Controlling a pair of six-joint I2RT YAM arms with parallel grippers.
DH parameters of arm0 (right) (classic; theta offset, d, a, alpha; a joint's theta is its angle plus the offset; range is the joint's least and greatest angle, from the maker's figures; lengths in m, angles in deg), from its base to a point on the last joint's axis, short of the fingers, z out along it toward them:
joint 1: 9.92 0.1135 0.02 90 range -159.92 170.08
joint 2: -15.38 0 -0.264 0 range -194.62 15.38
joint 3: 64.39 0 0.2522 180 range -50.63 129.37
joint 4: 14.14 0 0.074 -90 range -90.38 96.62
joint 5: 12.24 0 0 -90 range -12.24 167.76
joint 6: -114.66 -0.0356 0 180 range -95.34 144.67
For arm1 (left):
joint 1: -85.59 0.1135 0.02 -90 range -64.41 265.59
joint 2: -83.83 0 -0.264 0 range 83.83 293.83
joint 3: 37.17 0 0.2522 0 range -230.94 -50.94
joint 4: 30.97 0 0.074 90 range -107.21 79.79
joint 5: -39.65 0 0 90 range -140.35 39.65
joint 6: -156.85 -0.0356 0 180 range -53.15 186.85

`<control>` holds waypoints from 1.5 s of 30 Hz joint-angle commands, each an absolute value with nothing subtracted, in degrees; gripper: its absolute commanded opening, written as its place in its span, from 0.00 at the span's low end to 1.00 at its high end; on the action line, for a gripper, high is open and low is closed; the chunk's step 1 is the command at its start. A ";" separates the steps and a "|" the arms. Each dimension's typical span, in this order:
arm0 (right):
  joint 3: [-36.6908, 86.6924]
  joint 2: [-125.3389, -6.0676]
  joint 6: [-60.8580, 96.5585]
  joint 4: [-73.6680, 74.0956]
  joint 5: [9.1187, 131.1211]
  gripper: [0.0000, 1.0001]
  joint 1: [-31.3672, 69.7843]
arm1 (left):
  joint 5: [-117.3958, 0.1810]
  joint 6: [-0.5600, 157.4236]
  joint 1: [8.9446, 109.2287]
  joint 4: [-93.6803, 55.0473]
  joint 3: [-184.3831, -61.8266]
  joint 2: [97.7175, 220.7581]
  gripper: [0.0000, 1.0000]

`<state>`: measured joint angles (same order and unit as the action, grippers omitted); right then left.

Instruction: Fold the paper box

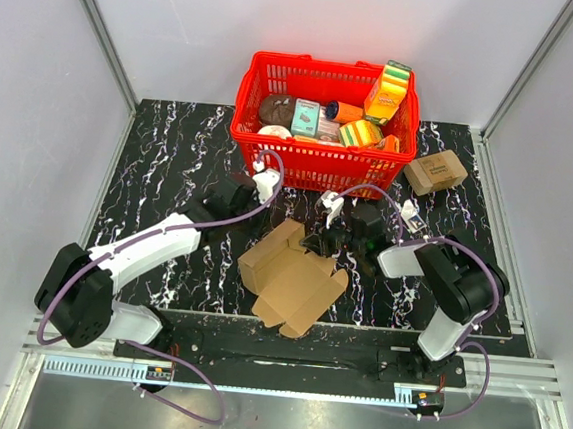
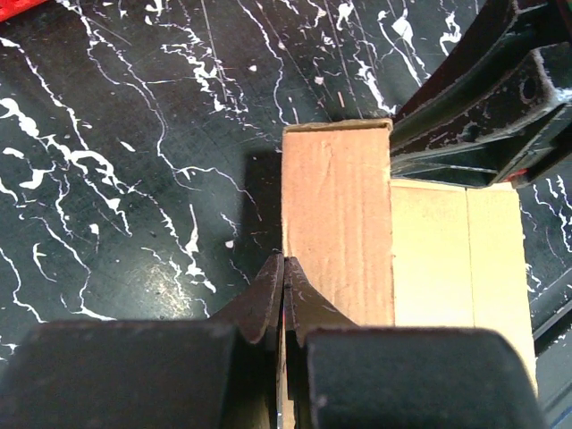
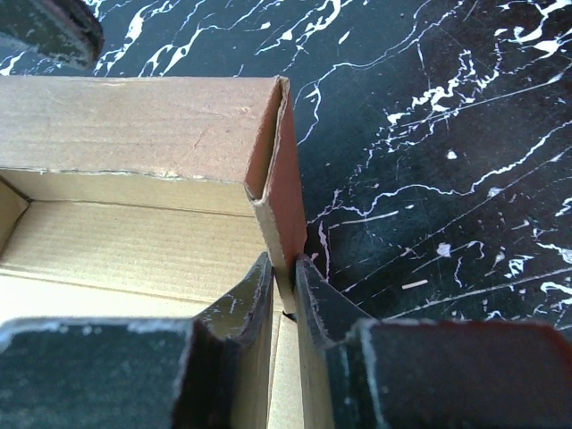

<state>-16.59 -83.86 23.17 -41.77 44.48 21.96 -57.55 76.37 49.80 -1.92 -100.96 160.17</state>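
Observation:
The paper box (image 1: 291, 280), plain brown cardboard, lies half opened on the black marbled table between my arms. My right gripper (image 1: 316, 243) pinches the box's far right corner. In the right wrist view the doubled edge of a raised side wall (image 3: 279, 201) stands between its fingertips (image 3: 284, 264), both pads against it. My left gripper (image 2: 284, 261) is shut tip to tip at the left edge of a raised flap (image 2: 338, 223), with no cardboard visibly between the tips. The right gripper (image 2: 483, 98) shows at that flap's far end.
A red basket (image 1: 321, 159) full of groceries stands just behind the box, close to both wrists. A small chunky brown carton (image 1: 436, 171) sits to the basket's right. The table's metal rail (image 1: 284, 355) runs along the near edge.

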 commanded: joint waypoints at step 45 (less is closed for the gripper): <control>-17.76 -86.04 26.51 -51.36 48.14 0.56 24.53 | -57.91 76.26 46.21 -4.82 -100.77 160.38 0.00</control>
<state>-19.67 -84.59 24.87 -47.38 50.80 24.06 -58.07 76.35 46.47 -3.10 -100.39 160.19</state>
